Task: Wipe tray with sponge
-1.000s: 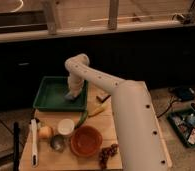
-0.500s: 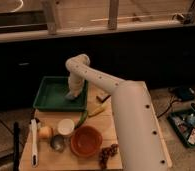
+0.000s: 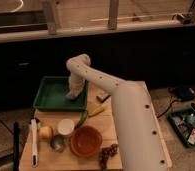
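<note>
The green tray [image 3: 50, 91] sits at the back left of the wooden table. My white arm reaches over it from the right, and my gripper [image 3: 72, 95] is down inside the tray near its right front corner. The sponge is hidden under the gripper or arm; I cannot make it out.
An orange bowl [image 3: 86, 140] stands at the table's front middle. A white cup [image 3: 66, 126], a small metal cup [image 3: 58, 143], a yellowish fruit [image 3: 45, 132], a white-handled tool [image 3: 34, 142], a green pepper [image 3: 82, 118], a banana [image 3: 99, 109] and grapes [image 3: 107, 153] lie around it.
The gripper has shifted slightly within the tray's right front part; everything else on the table is unchanged.
</note>
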Robot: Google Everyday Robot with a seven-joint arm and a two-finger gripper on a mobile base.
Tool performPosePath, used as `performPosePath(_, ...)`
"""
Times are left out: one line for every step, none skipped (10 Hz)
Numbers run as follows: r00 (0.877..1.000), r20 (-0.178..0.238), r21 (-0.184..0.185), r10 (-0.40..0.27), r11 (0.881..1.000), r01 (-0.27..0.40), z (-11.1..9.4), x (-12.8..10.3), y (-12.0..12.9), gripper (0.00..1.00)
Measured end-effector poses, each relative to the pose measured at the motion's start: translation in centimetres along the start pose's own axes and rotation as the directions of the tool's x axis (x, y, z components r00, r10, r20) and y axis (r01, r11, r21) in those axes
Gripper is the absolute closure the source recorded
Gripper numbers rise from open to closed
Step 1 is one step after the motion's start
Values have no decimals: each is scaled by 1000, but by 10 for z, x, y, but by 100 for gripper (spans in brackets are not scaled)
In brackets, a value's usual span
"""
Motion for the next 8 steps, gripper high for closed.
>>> performPosePath(1000,0,0,0,1000,0,0,0,0,82)
performPosePath(1000,0,1,-1,1000,1,0,0,0,82)
performPosePath(1000,0,0,-3,1000,3,1,0,0,85)
performPosePath(1000,1,1,-3,1000,3,2,0,1,87)
performPosePath(1000,1,2,-5,1000,5,1,0,1,87)
performPosePath(1000,1,2,-6,1000,6,2,1,1,87)
performPosePath(1000,1,3,-8,1000,8,2,0,1,87)
performPosePath(1000,1,3,-9,1000,9,2,0,1,87)
